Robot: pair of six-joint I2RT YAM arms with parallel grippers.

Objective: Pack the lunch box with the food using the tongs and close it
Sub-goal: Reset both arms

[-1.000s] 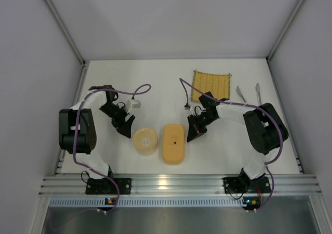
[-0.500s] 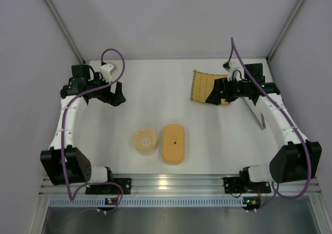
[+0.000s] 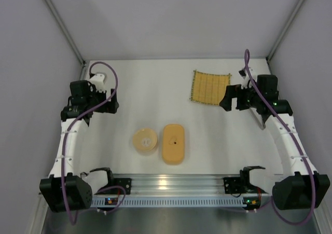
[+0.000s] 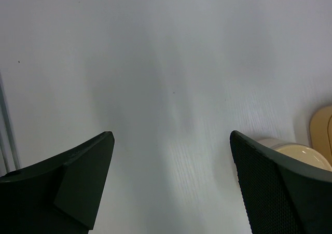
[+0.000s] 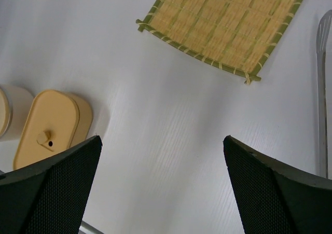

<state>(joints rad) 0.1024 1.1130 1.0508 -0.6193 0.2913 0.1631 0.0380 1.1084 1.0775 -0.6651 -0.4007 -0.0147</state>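
Top external view: the lunch box (image 3: 173, 143) lies in the lower middle of the frame on the white table (image 3: 155, 83), its lid on and a small knob on top. A round cream container (image 3: 144, 140) sits just beside it on the left. A woven bamboo mat (image 3: 210, 87) lies flat in the upper right. The left gripper (image 3: 110, 104) hangs over bare table at the left of the frame, well apart from the box. The right gripper (image 3: 227, 100) hangs at the right, by the mat's lower right corner. In the left wrist view the left gripper (image 4: 171, 140) has its jaws spread wide with nothing between them but table. The cream container (image 4: 293, 152) and a sliver of the lunch box (image 4: 324, 135) show at the right edge. In the right wrist view the right gripper (image 5: 161, 140) is likewise spread wide and empty. There the lunch box (image 5: 49, 133) sits at lower left, the mat (image 5: 223, 24) at the top, and the tongs (image 5: 322, 78) run as a thin grey strip down the right edge. Only one arm of the tongs shows, so whether they are apart or together cannot be told.
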